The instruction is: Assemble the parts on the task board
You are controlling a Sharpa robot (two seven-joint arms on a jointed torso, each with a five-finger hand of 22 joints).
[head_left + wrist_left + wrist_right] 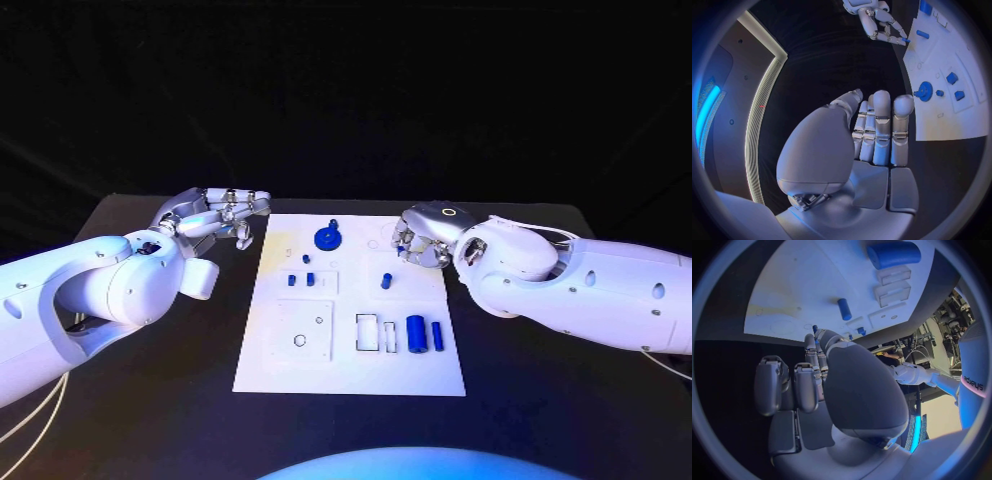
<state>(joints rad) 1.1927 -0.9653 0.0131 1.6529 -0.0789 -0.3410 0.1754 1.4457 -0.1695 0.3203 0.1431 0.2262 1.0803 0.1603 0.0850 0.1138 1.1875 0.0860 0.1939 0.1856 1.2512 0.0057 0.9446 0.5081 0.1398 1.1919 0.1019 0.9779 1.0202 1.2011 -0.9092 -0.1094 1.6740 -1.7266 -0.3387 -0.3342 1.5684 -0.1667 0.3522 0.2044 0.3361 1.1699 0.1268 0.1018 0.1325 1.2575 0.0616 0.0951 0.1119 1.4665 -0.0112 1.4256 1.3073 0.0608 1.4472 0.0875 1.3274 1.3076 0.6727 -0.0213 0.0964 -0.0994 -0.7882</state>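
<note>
The white task board lies mid-table. On it are a blue gear, two small blue blocks, a short blue peg and a thick blue cylinder beside a thin one. My left hand hovers off the board's far left corner, fingers straight and together, holding nothing; the gear lies to the right of them. My right hand is over the board's far right part and pinches a small blue pin at its fingertips. The peg lies just ahead of it.
Empty rectangular recesses sit left of the thick cylinder, and a square plate with a hole lies on the board's left half. Bare black table surrounds the board.
</note>
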